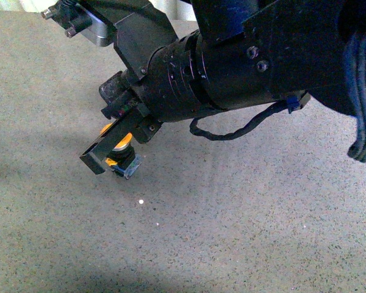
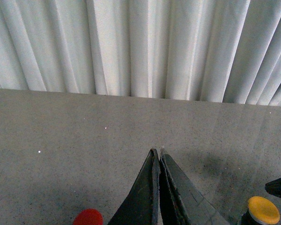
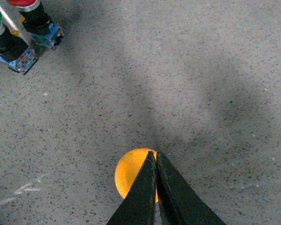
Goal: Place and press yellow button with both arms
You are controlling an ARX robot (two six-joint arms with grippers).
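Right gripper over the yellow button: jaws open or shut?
Shut. Right wrist view: the black right gripper shows no gap between its fingers, tips over the round orange-yellow button cap.

A red button [image 3: 36,21] and a green button [image 3: 7,44] stand together on the speckled table [image 3: 210,84], white curtain [image 2: 140,47] beyond.

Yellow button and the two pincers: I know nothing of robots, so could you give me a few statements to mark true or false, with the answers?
1. The yellow button sits on the speckled grey table. True.
2. The right pincer is wide open. False: its fingers are closed together, with the tips over the yellow cap.
3. A red button and a green button stand side by side. True.
4. The left pincer grips the yellow button. False: it is shut on nothing, and the button is off to one side.
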